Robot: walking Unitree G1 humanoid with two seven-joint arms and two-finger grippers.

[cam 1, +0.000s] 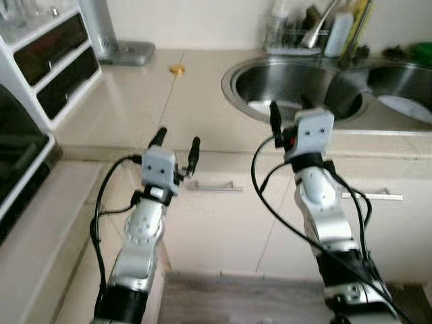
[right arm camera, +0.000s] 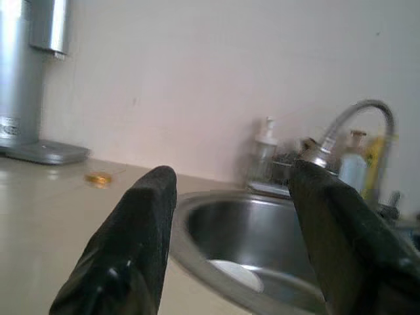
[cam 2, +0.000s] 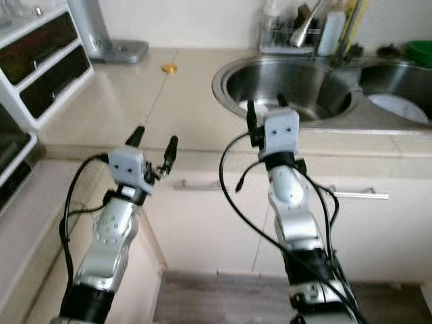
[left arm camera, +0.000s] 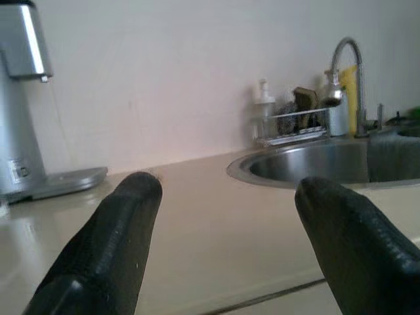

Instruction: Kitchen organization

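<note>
Both pincers held wide, empty: left pincer [cam 1: 177, 144] at table [cam 1: 135, 108] front edge, right pincer [right arm camera: 230, 230] at sink [cam 1: 297, 84] rim.

Steel sink [cam 1: 237, 86]; gold lid [cam 1: 177, 69] on beige counter [cam 1: 128, 101]

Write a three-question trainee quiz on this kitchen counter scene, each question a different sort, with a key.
1. True or false: the left gripper holds the small gold disc.
2. Which gripper is raised just before the round sink basin? A) left B) right
3. Fill in: the wire rack of bottles stands behind the basin, beside the ____.

Key
1. False: its fingers are spread with nothing between them, and the disc lies far back on the countertop.
2. B: the right gripper, also open.
3. Faucet.
</note>
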